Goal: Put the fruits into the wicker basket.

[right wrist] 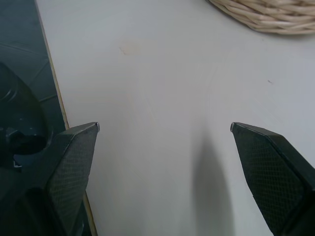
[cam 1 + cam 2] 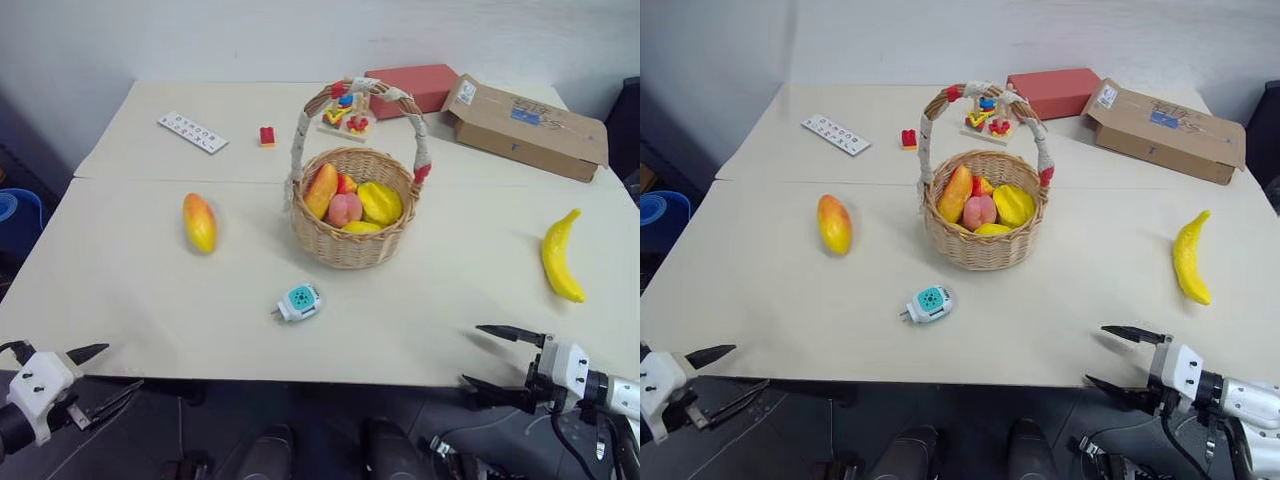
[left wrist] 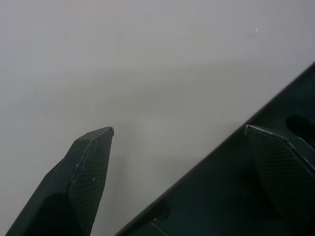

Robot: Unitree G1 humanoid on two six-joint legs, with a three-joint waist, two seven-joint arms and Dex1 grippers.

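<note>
Bearing blue label, unreadable: cardboard box (image 2: 527, 126) behind wicker basket (image 2: 352, 245)

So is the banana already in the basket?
No, the banana lies on the table, well off to the right of the wicker basket.

Soft even light, faint shadows, sharp focus.

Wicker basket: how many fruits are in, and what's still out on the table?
Done: the wicker basket already holds several fruits, including a peach and a starfruit. In hand: nothing; the left gripper and right gripper are both open and empty at the table's near edge. Left: the mango, on the table to the basket's left, and the banana, to its right.
</note>
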